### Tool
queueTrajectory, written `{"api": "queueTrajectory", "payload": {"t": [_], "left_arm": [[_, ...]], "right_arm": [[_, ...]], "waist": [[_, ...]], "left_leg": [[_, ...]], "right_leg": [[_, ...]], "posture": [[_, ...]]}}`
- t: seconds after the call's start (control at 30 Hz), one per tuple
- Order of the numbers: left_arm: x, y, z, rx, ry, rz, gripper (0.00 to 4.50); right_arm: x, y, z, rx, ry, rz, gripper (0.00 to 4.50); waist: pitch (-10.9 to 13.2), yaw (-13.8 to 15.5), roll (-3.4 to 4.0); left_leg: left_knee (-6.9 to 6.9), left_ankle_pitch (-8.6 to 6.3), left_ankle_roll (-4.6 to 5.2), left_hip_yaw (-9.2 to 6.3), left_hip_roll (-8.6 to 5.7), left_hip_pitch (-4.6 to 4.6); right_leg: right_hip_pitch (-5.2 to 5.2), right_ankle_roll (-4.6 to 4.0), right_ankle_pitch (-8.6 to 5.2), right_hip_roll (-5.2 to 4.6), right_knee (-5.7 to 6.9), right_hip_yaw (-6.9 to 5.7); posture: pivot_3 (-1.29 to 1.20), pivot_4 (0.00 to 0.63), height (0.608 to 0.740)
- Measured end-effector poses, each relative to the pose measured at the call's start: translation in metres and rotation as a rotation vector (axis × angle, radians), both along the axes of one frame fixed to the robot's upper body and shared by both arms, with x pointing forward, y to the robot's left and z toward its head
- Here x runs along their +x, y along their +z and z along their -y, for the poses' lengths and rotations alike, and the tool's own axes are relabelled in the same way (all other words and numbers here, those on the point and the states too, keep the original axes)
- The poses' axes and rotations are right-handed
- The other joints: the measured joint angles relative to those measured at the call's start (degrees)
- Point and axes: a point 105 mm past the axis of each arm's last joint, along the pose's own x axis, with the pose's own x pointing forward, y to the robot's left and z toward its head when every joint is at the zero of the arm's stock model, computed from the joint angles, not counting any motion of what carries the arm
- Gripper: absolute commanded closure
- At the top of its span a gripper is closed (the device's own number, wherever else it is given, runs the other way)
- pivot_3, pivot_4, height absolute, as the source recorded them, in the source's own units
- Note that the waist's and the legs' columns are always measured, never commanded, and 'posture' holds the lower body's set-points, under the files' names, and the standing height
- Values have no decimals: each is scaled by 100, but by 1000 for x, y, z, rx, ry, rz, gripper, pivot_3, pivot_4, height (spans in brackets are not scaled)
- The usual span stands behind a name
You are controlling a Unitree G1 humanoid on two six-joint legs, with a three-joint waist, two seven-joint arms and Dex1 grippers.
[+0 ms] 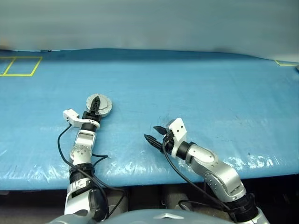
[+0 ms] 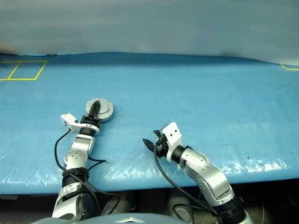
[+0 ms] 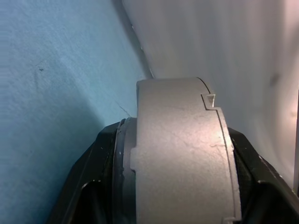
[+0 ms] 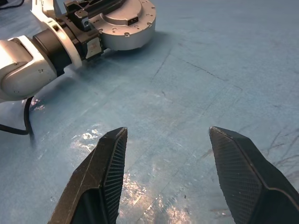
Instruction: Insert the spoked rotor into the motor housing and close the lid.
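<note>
The motor housing (image 1: 103, 106) is a short silver cylinder lying on the blue table at the left. Its lid (image 4: 128, 17) lies flat on top, pale with a raised centre. My left gripper (image 1: 96, 102) reaches over the housing, and in the left wrist view the grey housing wall (image 3: 180, 149) sits between its two black fingers (image 3: 98, 158), gripped. My right gripper (image 1: 152, 133) hovers low over bare table nearer the front edge, to the right of the housing, open with nothing between its fingers (image 4: 110, 163). The spoked rotor is out of view.
A blue cover (image 1: 196, 93) spans the whole table, glossy near the front edge (image 1: 140, 173). Yellow tape squares (image 1: 21, 65) mark the far left, and a yellow corner (image 1: 286, 63) the far right. A pale wall stands behind.
</note>
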Motion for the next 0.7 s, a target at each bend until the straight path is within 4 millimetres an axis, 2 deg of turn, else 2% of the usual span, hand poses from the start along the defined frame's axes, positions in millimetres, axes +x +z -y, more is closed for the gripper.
{"api": "queueTrajectory", "payload": {"t": [0.13, 0.33, 0.37, 0.53, 0.63, 0.7], "left_arm": [[0, -1, -1, 2, 4, -2, 1893], [2, 4, -3, 40, 20, 10, 173], [3, 6, -3, 44, 17, 15, 61], [3, 5, -13, 88, 41, -16, 61], [2, 6, -27, 120, 84, -34, 61], [-1, 7, -46, 145, 141, -48, 61]], "right_arm": [[1, 3, -1, 4, 0, 22, 1558], [3, 4, 0, -6, -7, 40, 1526], [4, 3, 0, -7, -8, 41, 1526], [4, 3, -1, -11, -7, 43, 1526], [4, 2, 0, -20, -10, 44, 1526], [4, 1, -1, -23, -14, 44, 1526]], "waist": [[1, 13, -1], [-1, 13, -1], [-1, 10, 0], [-2, -22, 0], [-2, -38, 0], [-2, -42, 0]], "left_leg": [[1, 0, 0, 0, 0, 0], [0, 2, -3, 1, 1, 15], [0, 3, -6, 2, 2, 18], [2, 11, -16, 3, 8, 28], [1, 12, -17, 3, 8, 29], [0, 12, -18, 3, 8, 27]], "right_leg": [[1, 0, 0, 0, 0, 0], [12, -2, -1, 0, 5, 1], [13, -2, -4, 1, 5, 1], [14, -21, -12, 5, 9, 1], [12, -20, -11, 6, 12, 1], [9, -7, -1, 6, 11, 1]], "posture": [[0, 150, 740], [0, 150, 740], [0, 150, 740], [0, 150, 740], [0, 150, 740], [0, 150, 740]]}}
